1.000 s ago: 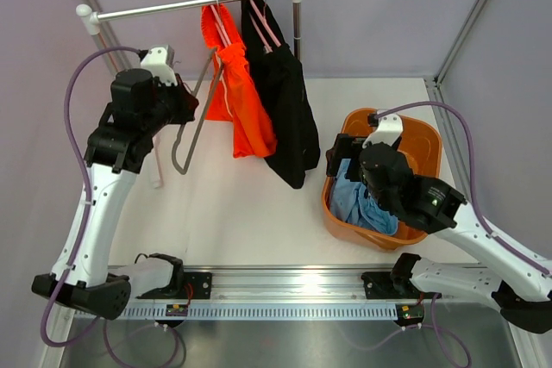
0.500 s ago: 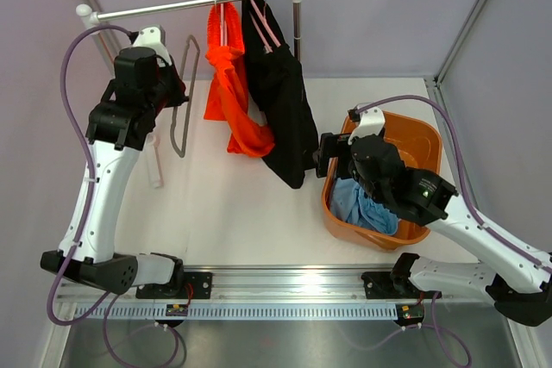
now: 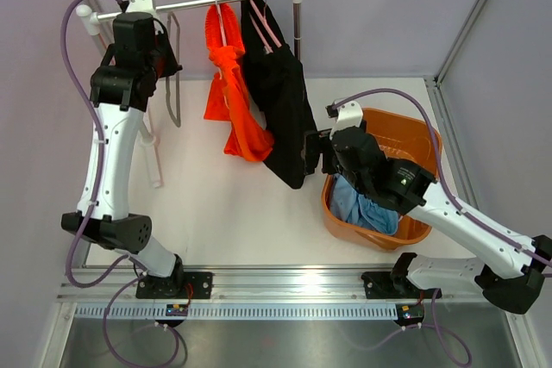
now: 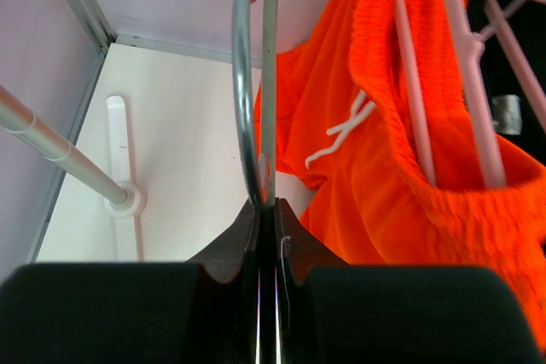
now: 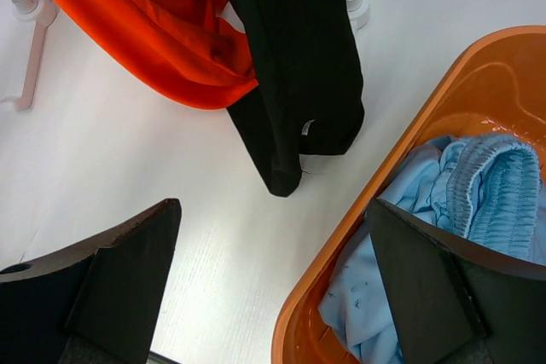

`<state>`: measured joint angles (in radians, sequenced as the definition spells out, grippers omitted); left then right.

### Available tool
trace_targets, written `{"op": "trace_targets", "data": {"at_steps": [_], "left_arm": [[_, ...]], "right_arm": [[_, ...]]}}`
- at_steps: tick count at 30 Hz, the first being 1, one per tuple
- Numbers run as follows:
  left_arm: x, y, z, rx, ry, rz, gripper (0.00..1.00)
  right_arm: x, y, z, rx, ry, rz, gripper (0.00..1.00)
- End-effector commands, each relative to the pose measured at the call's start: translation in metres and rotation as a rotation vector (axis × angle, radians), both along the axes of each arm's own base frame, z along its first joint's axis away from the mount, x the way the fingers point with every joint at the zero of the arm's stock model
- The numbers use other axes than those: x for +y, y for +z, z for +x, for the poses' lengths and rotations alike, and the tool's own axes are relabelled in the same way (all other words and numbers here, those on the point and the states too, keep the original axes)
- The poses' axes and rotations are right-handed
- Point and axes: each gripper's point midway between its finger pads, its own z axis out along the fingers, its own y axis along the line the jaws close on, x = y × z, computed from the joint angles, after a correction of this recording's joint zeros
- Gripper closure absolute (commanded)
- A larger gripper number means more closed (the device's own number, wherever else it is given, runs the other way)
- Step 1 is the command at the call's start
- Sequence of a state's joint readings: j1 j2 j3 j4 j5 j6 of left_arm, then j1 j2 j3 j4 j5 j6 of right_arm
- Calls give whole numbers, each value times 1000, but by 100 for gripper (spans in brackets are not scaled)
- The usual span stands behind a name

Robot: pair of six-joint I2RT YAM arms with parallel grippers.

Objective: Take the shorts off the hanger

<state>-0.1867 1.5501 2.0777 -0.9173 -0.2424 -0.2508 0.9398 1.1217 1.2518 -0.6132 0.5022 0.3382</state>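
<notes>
The orange shorts [image 3: 235, 105] and the black shorts [image 3: 286, 114] hang on pink hangers [image 4: 415, 100] from the rail [image 3: 190, 4]. The light blue shorts [image 3: 360, 204] lie in the orange basket [image 3: 414, 140]. My left gripper [image 3: 162, 59] is up by the rail's left end, shut on an empty grey metal hanger [image 3: 175, 96]; its wrist view shows the jaws [image 4: 269, 206] clamped on the wire [image 4: 246, 108], with the orange shorts [image 4: 401, 176] to the right. My right gripper [image 3: 312, 154] is open and empty over the basket's left rim, just below the black shorts' hem [image 5: 294, 83].
The rail's white post and foot [image 3: 153, 161] stand on the left of the table, and its dark right post [image 3: 297, 28] stands behind the black shorts. The basket rim [image 5: 341, 287] crosses under my right jaws. Grey walls close in the back and sides.
My left arm has lifted the empty grey hanger up and back toward the rail's left end. My right gripper has moved left from over the basket toward the black shorts.
</notes>
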Motion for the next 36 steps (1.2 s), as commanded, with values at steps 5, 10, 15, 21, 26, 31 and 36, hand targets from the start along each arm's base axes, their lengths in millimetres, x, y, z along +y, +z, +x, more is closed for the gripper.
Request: {"op": "trace_targets", "data": {"at_steps": [5, 10, 15, 21, 26, 31, 36], "left_arm": [[20, 27, 30, -80, 16, -4, 100], [28, 40, 44, -143, 33, 6, 100], [37, 38, 60, -152, 54, 7, 100], [44, 32, 77, -159, 82, -1, 100], [49, 30, 92, -177, 101, -4, 100], [49, 25, 104, -182, 100, -11, 100], [47, 4, 114, -133, 91, -7, 100]], "right_arm": [[15, 28, 11, -56, 36, 34, 1], [20, 18, 11, -31, 52, 21, 1], [16, 15, 12, -33, 33, 1, 1], [13, 12, 13, -29, 23, -12, 1], [8, 9, 13, -28, 7, -22, 1], [2, 3, 12, -16, -15, -37, 1], [-3, 2, 10, -12, -30, -31, 0]]}}
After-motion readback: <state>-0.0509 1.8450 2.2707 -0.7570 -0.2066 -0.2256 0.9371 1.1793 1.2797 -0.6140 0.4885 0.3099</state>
